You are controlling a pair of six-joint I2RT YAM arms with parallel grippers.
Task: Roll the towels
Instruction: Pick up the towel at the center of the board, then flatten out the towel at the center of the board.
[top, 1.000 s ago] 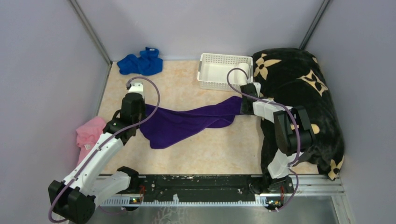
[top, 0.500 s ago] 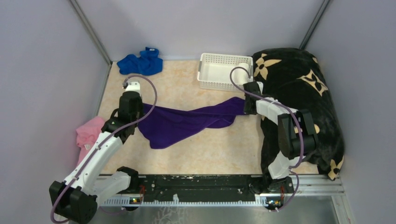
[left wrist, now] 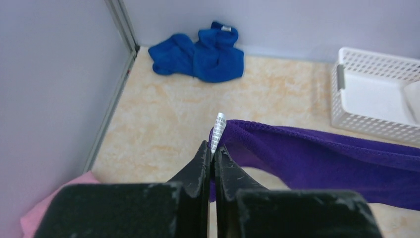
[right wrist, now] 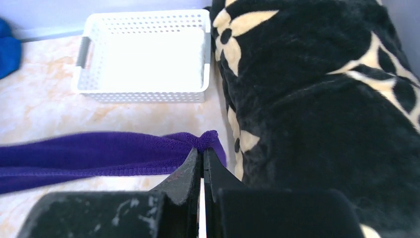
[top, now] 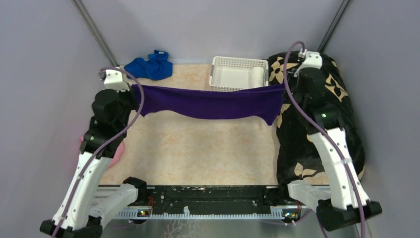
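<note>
The dark purple towel [top: 208, 103] hangs stretched in the air between both grippers, above the table. My left gripper [top: 133, 90] is shut on its left corner, by the white label [left wrist: 218, 130]. My right gripper [top: 283, 88] is shut on its right corner [right wrist: 204, 140]. The purple towel also shows in the left wrist view [left wrist: 317, 161] and the right wrist view [right wrist: 89, 156]. The bright blue towel [top: 149, 67] lies crumpled at the back left corner. A cream-white towel, rolled, [top: 257, 76] lies in the white basket [top: 229, 63].
The big black blanket with beige flowers [top: 322, 114] fills the right side, under the right arm. A pink cloth [top: 116, 152] lies at the left edge, mostly hidden by the left arm. Walls close in on both sides.
Both grippers have lifted and moved apart, raising the purple towel off the table and pulling it out into a taut band.
</note>
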